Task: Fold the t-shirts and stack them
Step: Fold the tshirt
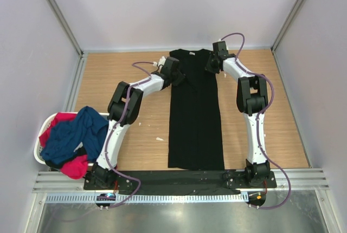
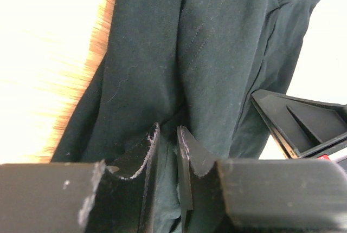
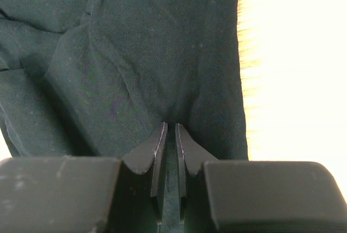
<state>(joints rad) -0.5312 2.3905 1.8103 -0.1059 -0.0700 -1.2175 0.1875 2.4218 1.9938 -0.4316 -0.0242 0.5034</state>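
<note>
Left gripper [image 2: 168, 135] and right gripper [image 3: 171, 130]: each clamped on collar end of black t-shirt [image 1: 195, 114], laid as long narrow strip mid-table [image 1: 141, 146]. Off left, navy t-shirt [image 1: 76, 133] and red-pink t-shirt [image 1: 76, 167] heaped in laundry basket [image 1: 39, 149]. Likely to skew if pulled unevenly, or slip from thin pinch.

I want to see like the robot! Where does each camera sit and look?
Top: above and behind, looks down on the black t-shirt and table; both arms show.
Left wrist: by the left claw, faces the shirt it pinches.
Right wrist: by the right claw, faces the shirt it pinches.
Shared: the black t-shirt.
</note>
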